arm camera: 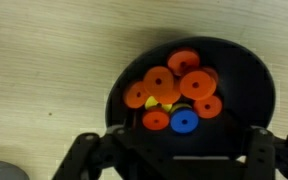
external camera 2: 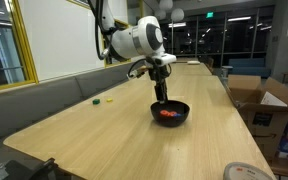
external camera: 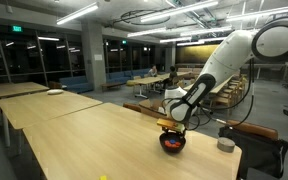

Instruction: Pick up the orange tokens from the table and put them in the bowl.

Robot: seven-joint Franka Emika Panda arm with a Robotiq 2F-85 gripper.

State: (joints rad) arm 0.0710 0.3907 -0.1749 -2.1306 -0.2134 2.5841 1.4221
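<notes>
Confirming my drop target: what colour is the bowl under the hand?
Black; the bowl shows best in the wrist view.

Table (arm camera: 44,60): pale wood, smooth, matt. Bowl (arm camera: 254,80): black, glossy. Orange tokens (arm camera: 179,75): smooth, plastic-looking.

The gripper (external camera 2: 162,96) hangs just over the bowl (external camera 2: 176,120), possibly inside its rim.

Bowl (external camera: 172,143) on bench (external camera: 84,135), twd one end. Tokens (arm camera: 174,85) piled inside bowl, overlapping. Jaws hang directly above bowl. Small container (external camera: 225,145) on bench, apart from bowl, nr bench corner. Boxes (external camera 2: 259,100) off bench, alongside its edge.
</notes>
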